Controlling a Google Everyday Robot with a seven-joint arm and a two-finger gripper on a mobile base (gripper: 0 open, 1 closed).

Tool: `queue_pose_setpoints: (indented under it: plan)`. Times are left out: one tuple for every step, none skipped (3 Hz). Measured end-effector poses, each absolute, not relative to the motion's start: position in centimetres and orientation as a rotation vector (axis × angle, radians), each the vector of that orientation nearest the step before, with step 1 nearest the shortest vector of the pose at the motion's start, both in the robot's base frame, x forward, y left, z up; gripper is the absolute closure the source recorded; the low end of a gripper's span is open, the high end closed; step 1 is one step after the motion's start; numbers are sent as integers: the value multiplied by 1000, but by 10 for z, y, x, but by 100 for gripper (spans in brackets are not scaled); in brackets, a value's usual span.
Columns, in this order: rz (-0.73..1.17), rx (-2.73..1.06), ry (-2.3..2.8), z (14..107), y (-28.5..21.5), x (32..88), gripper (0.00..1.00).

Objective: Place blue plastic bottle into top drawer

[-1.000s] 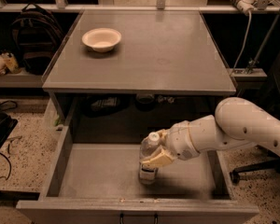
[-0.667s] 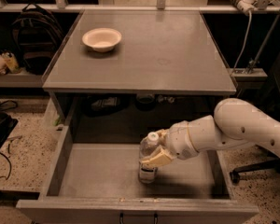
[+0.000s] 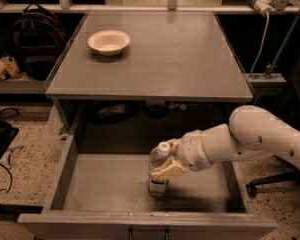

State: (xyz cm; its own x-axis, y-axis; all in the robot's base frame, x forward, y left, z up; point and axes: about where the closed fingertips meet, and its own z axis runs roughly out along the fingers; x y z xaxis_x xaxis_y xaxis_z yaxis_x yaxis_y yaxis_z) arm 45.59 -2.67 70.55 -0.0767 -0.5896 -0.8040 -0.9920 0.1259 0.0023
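Dim, warm, yellowish light falls from above, brightest on the bench (image 3: 190, 59) top. The top drawer (image 3: 105, 184) sits in duller shade. There the pincer (image 3: 165, 168), opening around the blue plastic bottle (image 3: 158, 185), throws a soft shadow on the floor. Beneath the bench is near-black.

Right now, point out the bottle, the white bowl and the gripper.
blue plastic bottle (image 3: 158, 185): camera view, lower body.
white bowl (image 3: 109, 41): camera view, inner bottom.
gripper (image 3: 163, 162): camera view, between fingertips, opening around the bottle inside the top drawer (image 3: 105, 184).

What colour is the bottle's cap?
White cap, camera view; the gripper is letting go of the bottle inside the top drawer.
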Motion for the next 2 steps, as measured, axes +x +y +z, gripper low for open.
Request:
queue_pose_setpoints:
  plan:
    - [778, -1538, 1747, 706, -27, 456, 34]
    - [778, -1538, 1747, 706, -27, 456, 11]
